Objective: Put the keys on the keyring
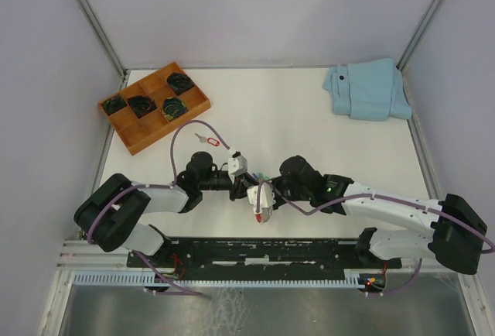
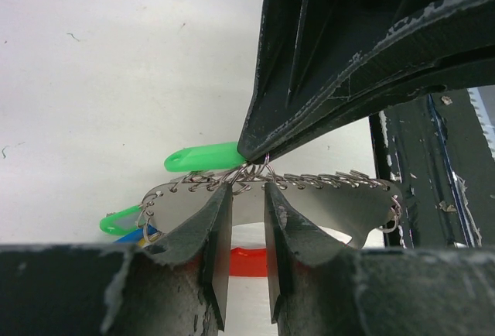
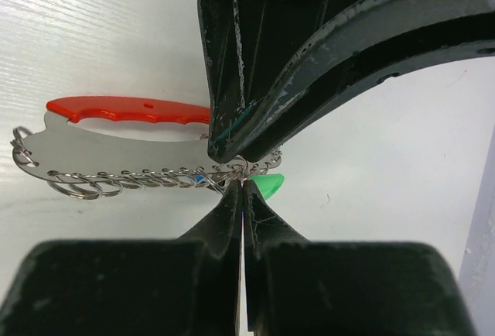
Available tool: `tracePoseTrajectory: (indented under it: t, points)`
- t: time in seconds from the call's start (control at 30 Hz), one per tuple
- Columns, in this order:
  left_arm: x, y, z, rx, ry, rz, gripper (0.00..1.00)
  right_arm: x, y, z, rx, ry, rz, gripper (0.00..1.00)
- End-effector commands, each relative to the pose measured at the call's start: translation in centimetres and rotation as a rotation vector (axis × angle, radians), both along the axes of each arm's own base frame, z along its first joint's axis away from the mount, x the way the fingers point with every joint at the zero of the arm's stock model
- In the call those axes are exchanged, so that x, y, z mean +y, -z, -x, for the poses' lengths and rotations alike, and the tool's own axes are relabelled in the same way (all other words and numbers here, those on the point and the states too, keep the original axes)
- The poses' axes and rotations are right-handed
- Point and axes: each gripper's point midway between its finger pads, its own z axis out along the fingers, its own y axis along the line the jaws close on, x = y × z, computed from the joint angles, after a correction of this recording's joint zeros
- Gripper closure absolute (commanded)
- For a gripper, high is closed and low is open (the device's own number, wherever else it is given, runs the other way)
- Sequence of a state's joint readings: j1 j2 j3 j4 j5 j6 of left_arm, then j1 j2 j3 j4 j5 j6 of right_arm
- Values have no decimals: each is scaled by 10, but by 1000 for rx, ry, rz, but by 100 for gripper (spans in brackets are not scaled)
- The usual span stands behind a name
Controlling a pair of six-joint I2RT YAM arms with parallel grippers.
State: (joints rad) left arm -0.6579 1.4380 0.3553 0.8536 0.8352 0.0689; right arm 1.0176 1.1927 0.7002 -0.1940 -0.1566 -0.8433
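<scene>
The two arms met over the near middle of the tabletop (image 1: pixel 309 135), with the keyring (image 3: pixel 116 150) between their tips. The right hand (image 3: pixel 242 189) was clenched, its fingers pressed flat together on the small wire rings at the edge of the keyring's metal plate. The green-tagged key (image 2: pixel 205 156) sat right at that pinch, its tag poking out leftward in the left wrist view. Whether it already hung on a ring could not be told.

The left hand (image 2: pixel 247 200) was released. Its fingers (image 2: pixel 220 228) stood apart with a clear gap, both in front of the plate's face, just below the row of wire loops. The red curved band (image 3: pixel 128 109) ran along the plate's opposite edge.

The red-tagged key (image 1: pixel 209 141) lay by itself on the tabletop, farther off and to the left of the hands, apart from the keyring.

A wooden tray (image 1: pixel 155 141) holding dark coiled items (image 1: pixel 143 105) sat at the far left. A folded light blue cloth (image 1: pixel 367 88) lay at the far right.
</scene>
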Motion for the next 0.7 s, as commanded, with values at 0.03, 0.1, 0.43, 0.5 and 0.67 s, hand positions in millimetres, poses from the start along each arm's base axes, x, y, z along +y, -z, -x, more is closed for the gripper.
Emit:
tracePoseTrajectory:
  t: [0.03, 0.1, 0.43, 0.5, 0.67]
  points:
    - [-7, -12, -6, -27, 14, 23, 70, 21, -33, -5, -50, -39, -77, 99]
    - [-7, -10, -7, -24, 16, 18, 70, 21, -32, -4, -47, -42, -77, 99]
    - [-4, -2, -20, -10, -66, -18, 69, 10, -15, -20, -34, 97, -20, 99]
    - [1, -3, -29, -27, -137, -26, 68, 6, -8, -22, -9, 153, -11, 99]
    - [28, -7, -64, -55, -415, -41, 67, 0, 12, -25, 86, 299, -9, 99]
